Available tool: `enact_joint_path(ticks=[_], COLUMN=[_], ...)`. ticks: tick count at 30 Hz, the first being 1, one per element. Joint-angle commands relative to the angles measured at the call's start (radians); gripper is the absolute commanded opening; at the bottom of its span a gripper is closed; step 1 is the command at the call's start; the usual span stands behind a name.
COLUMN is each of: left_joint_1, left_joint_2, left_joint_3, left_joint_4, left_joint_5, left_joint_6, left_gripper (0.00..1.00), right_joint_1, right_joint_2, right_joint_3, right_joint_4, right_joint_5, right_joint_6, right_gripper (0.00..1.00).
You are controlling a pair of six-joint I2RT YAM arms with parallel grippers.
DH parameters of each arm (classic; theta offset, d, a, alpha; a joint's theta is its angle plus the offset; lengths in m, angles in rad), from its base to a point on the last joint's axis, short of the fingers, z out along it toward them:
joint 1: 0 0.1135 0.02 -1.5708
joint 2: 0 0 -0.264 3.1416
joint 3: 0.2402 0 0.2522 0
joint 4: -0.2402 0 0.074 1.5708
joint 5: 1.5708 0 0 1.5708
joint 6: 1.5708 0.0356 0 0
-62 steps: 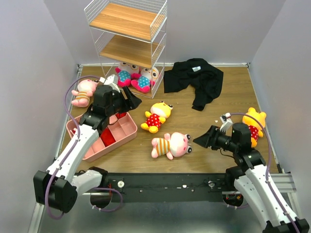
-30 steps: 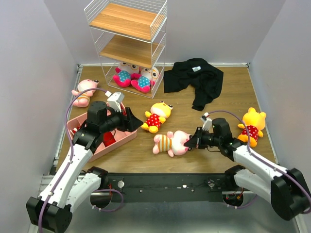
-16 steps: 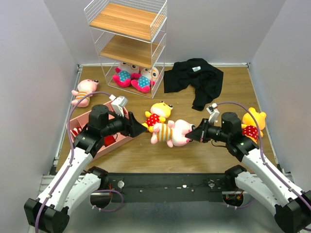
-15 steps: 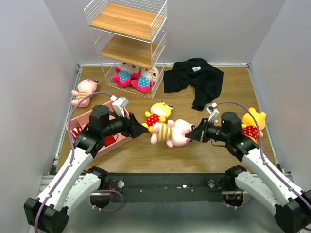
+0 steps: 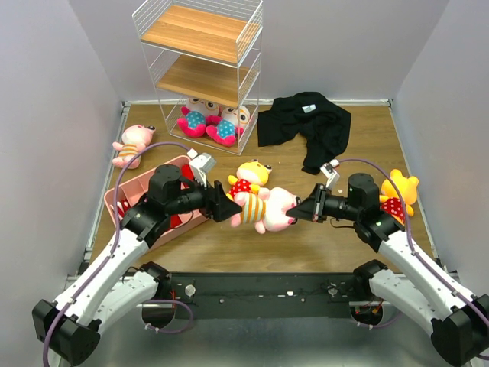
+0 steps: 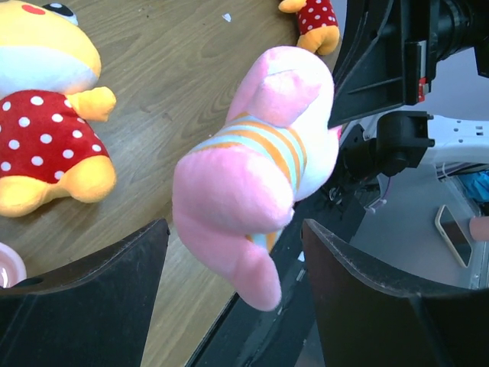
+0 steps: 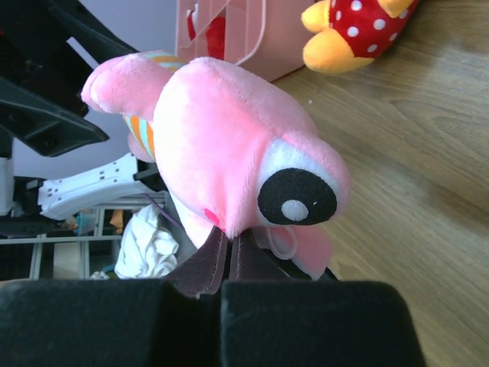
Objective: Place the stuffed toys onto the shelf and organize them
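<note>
1. Right hand point(image 5: 293, 217) is pinched shut on the pink striped toy's point(image 5: 266, 209) head, holding it above the tabletop point(image 5: 229, 248).
2. Left hand point(image 5: 231, 209) stands apart, straddling its legs.
3. Likely a handover: the left hand must close before the right lets go, then carry the toy to the shelf point(image 5: 200, 34).

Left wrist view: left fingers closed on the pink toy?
No, the left gripper is open, fingers clear either side of the pink toy.

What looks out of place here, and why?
A crumpled black garment lies on the table right of the shelf; it is no toy. A pink toy hangs in the air, pinched at the head by the shut right gripper, its legs between the fingers of the open left gripper.
</note>
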Motion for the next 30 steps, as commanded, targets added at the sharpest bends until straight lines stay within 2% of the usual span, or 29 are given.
enact_joint_path(ticks=[1, 5, 7, 8, 9, 11, 12, 13, 15, 16, 18, 19, 21, 22, 23, 26, 27, 30], left_joint_1=[-0.039, -0.071, -0.087, -0.093, -0.095, -0.102, -0.102, -0.102, -0.102, -0.102, -0.102, -0.101, -0.087, -0.075, -0.059, 0.06, 0.156, 0.284], left_joint_2=[0.027, 0.071, 0.079, 0.079, 0.08, 0.082, 0.083, 0.086, 0.094, 0.097, 0.106, 0.108, 0.116, 0.116, 0.111, 0.093, 0.087, 0.06], left_joint_3=[0.051, 0.071, 0.085, 0.087, 0.088, 0.088, 0.088, 0.088, 0.084, 0.08, 0.079, 0.079, 0.096, 0.119, 0.129, 0.156, 0.154, 0.151], left_joint_4=[-0.02, -0.026, -0.032, -0.034, -0.034, -0.026, -0.022, -0.019, -0.005, 0.003, 0.041, 0.052, 0.053, 0.046, 0.044, 0.035, 0.052, 0.06], left_joint_5=[-0.067, -0.098, -0.11, -0.133, -0.142, -0.15, -0.157, -0.17, -0.193, -0.194, -0.191, -0.19, -0.19, -0.191, -0.191, -0.136, -0.112, -0.071], left_joint_6=[0.034, 0.04, 0.043, 0.043, 0.043, 0.031, 0.02, 0.005, -0.044, -0.066, -0.136, -0.162, -0.214, -0.228, -0.241, -0.328, -0.352, -0.422], left_gripper=[0.79, 0.75, 0.64, 0.56, 0.39, 0.18, 0.0, 0.0, 0.0, 0.0, 0.0, 0.0, 0.0, 0.0, 0.0, 0.0, 0.0, 0.0], right_joint_1=[0.005, 0.005, 0.005, 0.005, 0.005, 0.003, 0.005, 0.005, 0.005, 0.005, 0.003, 0.005, 0.005, 0.003, 0.005, 0.003, 0.005, 0.003], right_joint_2=[-0.014, -0.018, -0.024, -0.024, -0.024, -0.024, -0.024, -0.024, -0.026, -0.029, -0.041, -0.049, -0.081, -0.093, -0.109, -0.167, -0.176, -0.219], right_joint_3=[0.052, 0.046, 0.04, 0.039, 0.036, 0.028, 0.025, 0.02, 0.019, 0.02, 0.032, 0.039, 0.068, 0.077, 0.085, 0.103, 0.108, 0.115], right_joint_4=[0.092, 0.115, 0.116, 0.116, 0.116, 0.144, 0.143, 0.14, 0.135, 0.129, 0.1, 0.066, 0.019, -0.033, -0.057, -0.133, -0.147, -0.184], right_joint_5=[-0.07, -0.075, -0.072, -0.072, -0.07, -0.067, -0.066, -0.06, -0.056, -0.05, -0.041, -0.02, 0.012, 0.052, 0.071, 0.135, 0.147, 0.178], right_joint_6=[0.073, 0.093, 0.103, 0.105, 0.105, 0.105, 0.105, 0.1, 0.097, 0.09, 0.079, 0.062, 0.044, 0.024, 0.016, -0.01, -0.015, -0.028], right_gripper=[0.01, 0.01, 0.01, 0.01, 0.01, 0.01, 0.01, 0.01, 0.13, 0.3, 0.46, 0.62, 0.78, 0.92, 0.98, 1.0, 1.0, 1.0])
